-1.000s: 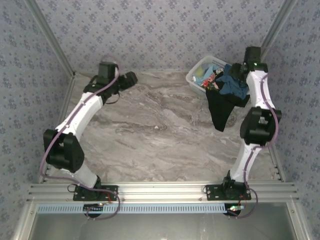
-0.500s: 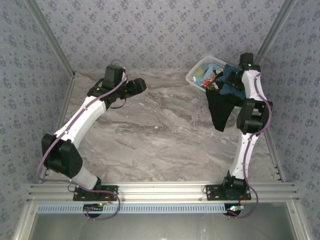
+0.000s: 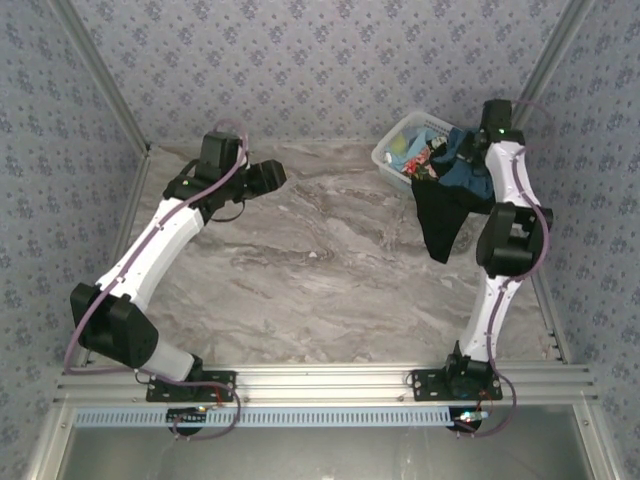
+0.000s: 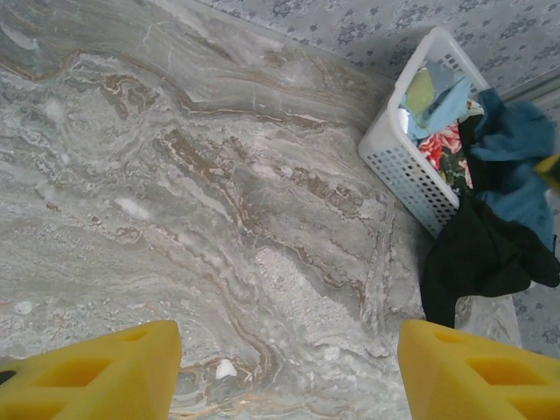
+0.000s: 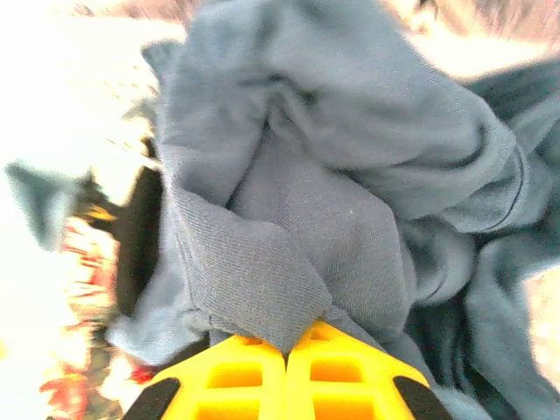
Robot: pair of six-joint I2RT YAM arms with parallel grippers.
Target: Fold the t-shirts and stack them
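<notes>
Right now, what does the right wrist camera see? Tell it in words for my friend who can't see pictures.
The right tool, its two yellow fingers pressed together, pinches a fold of a crumpled dusty-blue t-shirt. At the left edge, blurry, is a bit of red flowery cloth.

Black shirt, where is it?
In the top view, the black shirt is at the far right, spilling from the white basket onto the table, beside the blue shirt.
</notes>
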